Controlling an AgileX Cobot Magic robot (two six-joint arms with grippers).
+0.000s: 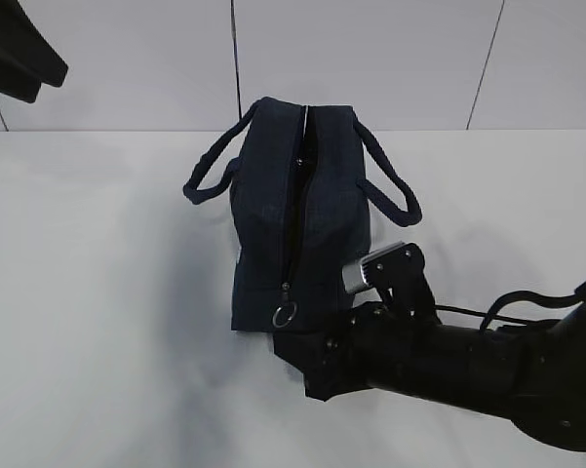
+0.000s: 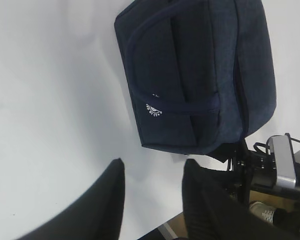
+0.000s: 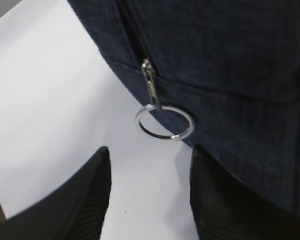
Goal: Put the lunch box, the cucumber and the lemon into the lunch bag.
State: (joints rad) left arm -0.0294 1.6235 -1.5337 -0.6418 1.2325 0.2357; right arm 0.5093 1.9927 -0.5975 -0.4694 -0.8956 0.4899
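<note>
The lunch bag (image 1: 297, 219) is seen upright on the white table (image 1: 97, 292), about mid-scene, with its long axis running from near to far. Its two loop handles are spread out to the left and right, and the top zipper (image 1: 294, 210) is parted along the ridge, a dark slit being shown between the two edges. The zipper slider sits at the near end of the bag, low on the end face, and the metal ring pull (image 3: 164, 122) hangs from it.

The right gripper (image 3: 150, 192) is placed just near of that end of the bag, close under the ring. In the right wrist view its two fingers are held apart, nothing is grasped between them, and the ring lies just beyond the gap without being touched. One finger is close beside the bag's fabric; contact cannot be judged.

The left gripper (image 2: 152, 200) is held well above the table on the left, its fingers likewise spread and empty, with the bag's side panel seen beyond them.
</note>
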